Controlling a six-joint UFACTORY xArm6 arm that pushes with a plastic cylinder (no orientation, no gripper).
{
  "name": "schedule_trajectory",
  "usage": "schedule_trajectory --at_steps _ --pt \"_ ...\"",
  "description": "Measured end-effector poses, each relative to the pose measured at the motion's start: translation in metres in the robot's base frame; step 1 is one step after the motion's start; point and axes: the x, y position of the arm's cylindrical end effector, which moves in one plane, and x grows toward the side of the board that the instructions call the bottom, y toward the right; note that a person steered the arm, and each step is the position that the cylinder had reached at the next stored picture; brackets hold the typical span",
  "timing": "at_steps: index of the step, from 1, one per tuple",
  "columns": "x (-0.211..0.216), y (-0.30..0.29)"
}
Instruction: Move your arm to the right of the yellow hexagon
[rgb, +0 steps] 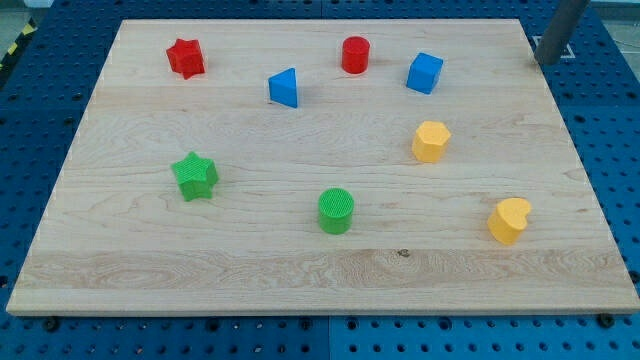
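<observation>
Nearest the view's bottom, green star (194, 176), green cylinder (336, 211) and yellow heart (509, 220) are sitting untouched, the yellow hexagon (431, 141) is lying right of centre, and my tip (546, 62), a bare rod gripping nothing, is hovering far up-right off the board (250, 260): approach judged barely begun.

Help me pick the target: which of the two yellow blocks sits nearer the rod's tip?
The yellow hexagon, higher in the view below the blue cube. The yellow heart lies nearer the view's bottom, farther from my tip.
</observation>
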Motion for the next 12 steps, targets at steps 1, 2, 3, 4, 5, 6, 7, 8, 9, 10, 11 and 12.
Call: schedule_trajectory --at_steps 1,2,3,4,5,6,7,8,9,10,11,12 --pt "0.029 -0.004" --pt "0.031 -0.005" --pt "0.031 -0.005" --pt "0.031 -0.016" --pt "0.033 -0.043" --pt "0.051 -0.053" --pt "0.066 -0.057" --pt "0.100 -0.063" --pt "0.122 -0.089" --pt "0.145 -0.115" --pt "0.177 -0.123" --pt "0.186 -0.162"
